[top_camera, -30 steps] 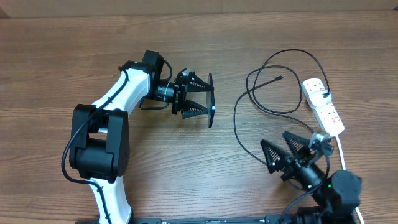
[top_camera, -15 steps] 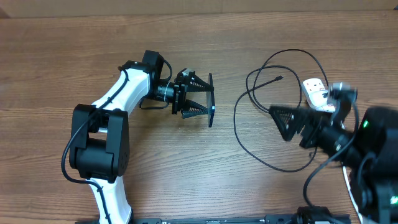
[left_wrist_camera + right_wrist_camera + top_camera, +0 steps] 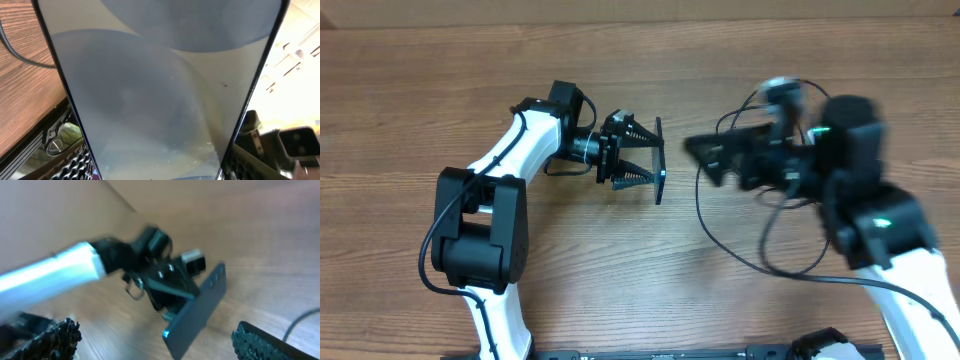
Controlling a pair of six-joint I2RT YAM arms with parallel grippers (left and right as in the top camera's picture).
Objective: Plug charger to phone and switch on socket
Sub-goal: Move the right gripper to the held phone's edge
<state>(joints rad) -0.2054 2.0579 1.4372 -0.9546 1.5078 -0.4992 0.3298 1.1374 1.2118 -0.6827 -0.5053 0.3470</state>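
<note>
Left hand (image 3: 645, 156) clamps the phone (image 3: 660, 161) on edge, mid tabletop (image 3: 410, 70). The charger (image 3: 701, 205) loops toward the right edge, under the nearer right hand (image 3: 708, 160), fingers apart.

Left end effector (image 3: 650, 155) clamped, right end effector (image 3: 712, 160) spread wide, pointing left

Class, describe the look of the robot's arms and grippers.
The left arm and right arm have white links and black joints; black cable loops beside the left one. The left gripper and right gripper carry black, triangular, ribbed fingers.
</note>
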